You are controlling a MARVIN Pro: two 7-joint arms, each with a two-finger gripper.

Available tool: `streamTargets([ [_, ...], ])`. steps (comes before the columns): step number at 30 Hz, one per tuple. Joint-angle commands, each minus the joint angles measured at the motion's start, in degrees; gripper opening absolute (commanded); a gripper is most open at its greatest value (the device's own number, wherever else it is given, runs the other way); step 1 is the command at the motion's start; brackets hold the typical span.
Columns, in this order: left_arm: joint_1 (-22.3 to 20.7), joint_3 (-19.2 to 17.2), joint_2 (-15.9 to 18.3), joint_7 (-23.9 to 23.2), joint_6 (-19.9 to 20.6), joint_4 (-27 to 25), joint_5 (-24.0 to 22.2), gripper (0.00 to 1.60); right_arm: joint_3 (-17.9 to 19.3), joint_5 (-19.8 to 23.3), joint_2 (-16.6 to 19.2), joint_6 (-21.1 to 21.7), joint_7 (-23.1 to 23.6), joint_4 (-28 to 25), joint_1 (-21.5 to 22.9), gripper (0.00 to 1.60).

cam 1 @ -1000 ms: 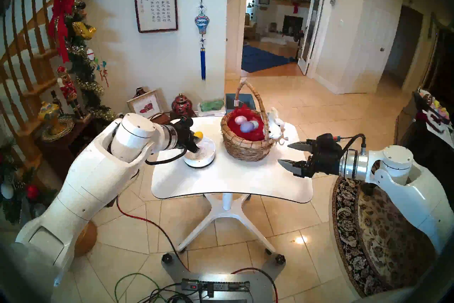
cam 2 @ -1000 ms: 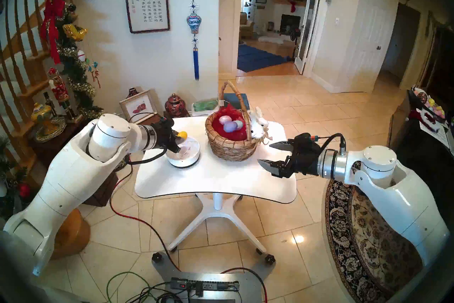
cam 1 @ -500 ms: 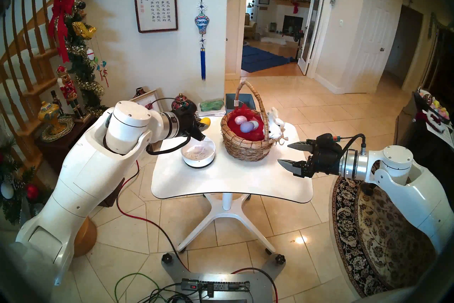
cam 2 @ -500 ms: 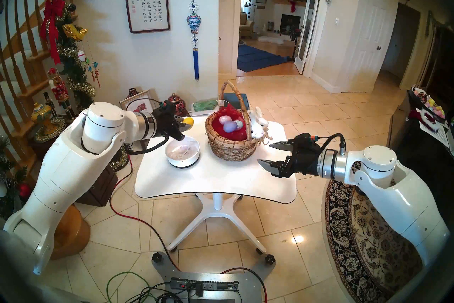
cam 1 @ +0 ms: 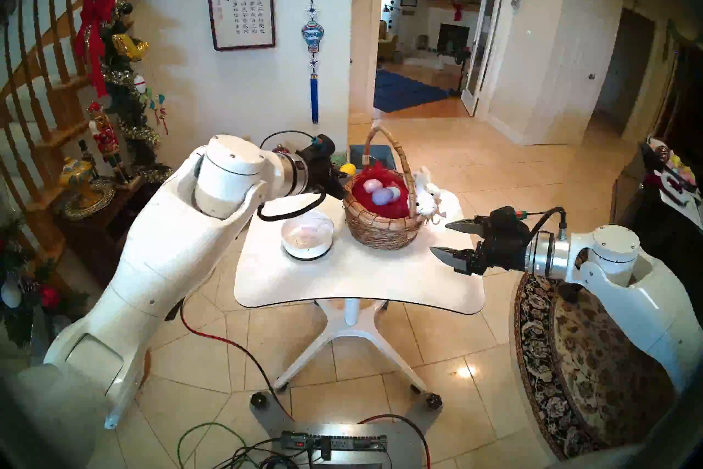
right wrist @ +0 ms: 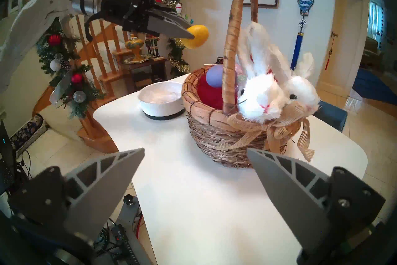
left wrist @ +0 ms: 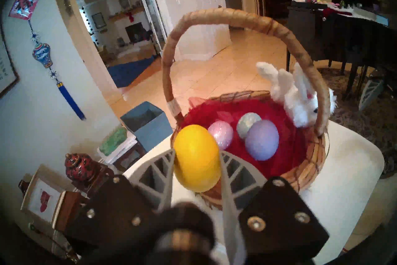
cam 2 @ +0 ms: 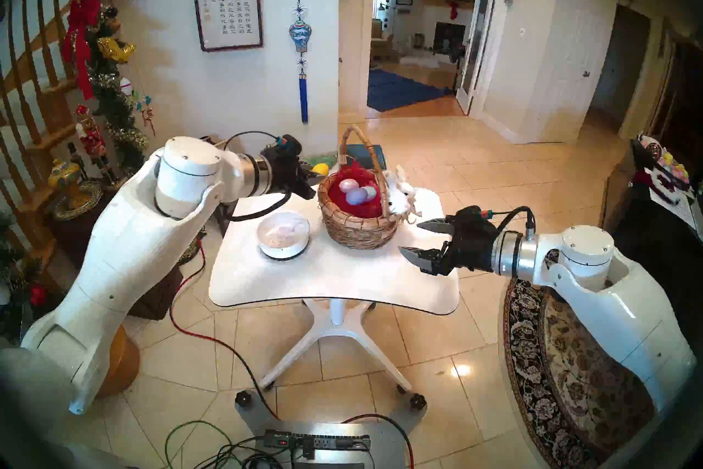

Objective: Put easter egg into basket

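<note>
A yellow easter egg (left wrist: 196, 158) is clamped between the fingers of my left gripper (cam 1: 344, 179), held in the air just left of the basket's rim. The woven basket (cam 1: 380, 228) with a tall arched handle (left wrist: 236, 18), red tissue and a white plush bunny (right wrist: 264, 94) stands at the back of the white table (cam 1: 357, 281). Three eggs, pink (left wrist: 221, 134), silver-blue (left wrist: 248, 121) and purple (left wrist: 262, 139), lie inside it. My right gripper (cam 1: 443, 238) hangs open over the table's right edge, beside the basket, holding nothing.
A low white round bowl (cam 1: 307, 234) sits on the table left of the basket, below my left wrist. A blue box (left wrist: 148, 122) and ornaments (left wrist: 82, 166) stand behind the table. A dark side table (cam 1: 91, 224) and staircase flank my left arm.
My left gripper lifted the yellow egg out of the white bowl and carried it up and rightwards to the basket's left rim. The right arm stayed still.
</note>
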Motion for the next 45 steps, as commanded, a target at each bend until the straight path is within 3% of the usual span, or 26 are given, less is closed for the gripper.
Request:
streamTargets([
  [1,-6.7,1.7,-6.3,-1.1,-1.6,5.8,1.2,0.43,0.4,0.1,0.1,-0.1,-0.1,0.0,0.2,1.6],
  [12,-12.9,4.1,-11.5,-4.8,-4.8,17.9,2.4,0.45,0.4,0.1,0.1,-0.1,-0.1,0.0,0.2,1.6],
  [17,-14.2,3.5,-13.7,-6.4,-6.3,21.9,3.2,0.45,0.4,0.1,0.1,-0.1,-0.1,0.0,0.2,1.6],
  [22,-17.7,4.5,-14.5,-8.8,-7.6,27.1,3.1,0.47,0.4,0.1,0.1,-0.1,-0.1,0.0,0.2,1.6],
  [23,-16.4,2.8,-15.3,-9.0,-7.9,26.7,4.0,0.47,0.4,0.1,0.1,-0.1,-0.1,0.0,0.2,1.6],
  [30,-20.5,4.8,-15.9,-12.7,-9.9,33.1,3.7,0.5,0.5,0.1,0.1,-0.1,-0.1,-0.1,0.2,1.6],
  [45,-21.3,7.7,-15.4,-17.4,-12.0,36.0,4.1,0.68,0.5,0.1,0.1,-0.2,-0.1,-0.1,0.1,1.6],
])
